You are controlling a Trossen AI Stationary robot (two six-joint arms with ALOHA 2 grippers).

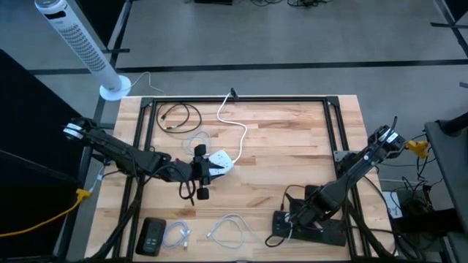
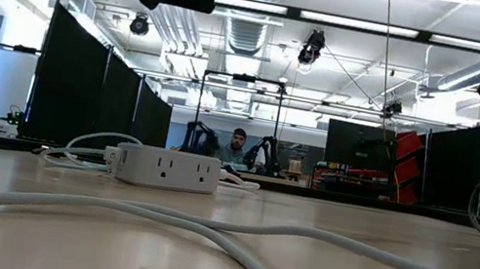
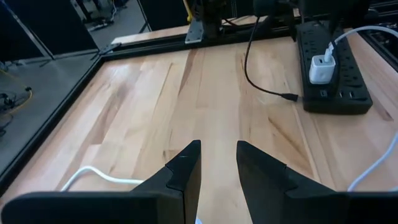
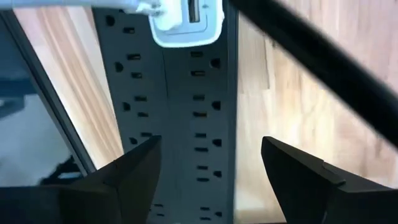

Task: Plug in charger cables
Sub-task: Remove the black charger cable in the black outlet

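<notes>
While I watch from above, my left tool point(image 1: 207, 172) sits near the middle of the wooden surface point(image 1: 292, 139), right at the white socket cube point(image 1: 219, 161); its fingers point(image 3: 186, 168) stand slightly parted with nothing between them. My right tool point(image 1: 292, 219) hangs low over the long black power strip point(image 4: 180, 124) at the near right corner, fingers point(image 4: 134, 168) spread wide to either side of the strip and gripping nothing. A white charger block point(image 4: 186, 22) is already seated in the strip, with a white lead running off it. The charger cables lie scattered: a black coil point(image 1: 179, 115) toward the far left, a translucent one point(image 1: 196, 139) just beside the cube, and two pale coils point(image 1: 179, 235) point(image 1: 230, 230) along the near edge, the first beside a black device point(image 1: 152, 235). A thicker white cord point(image 1: 234, 124) runs from the cube toward the far edge. A loose black cable point(image 3: 261, 87) ends with its plug lying just short of the strip.
</notes>
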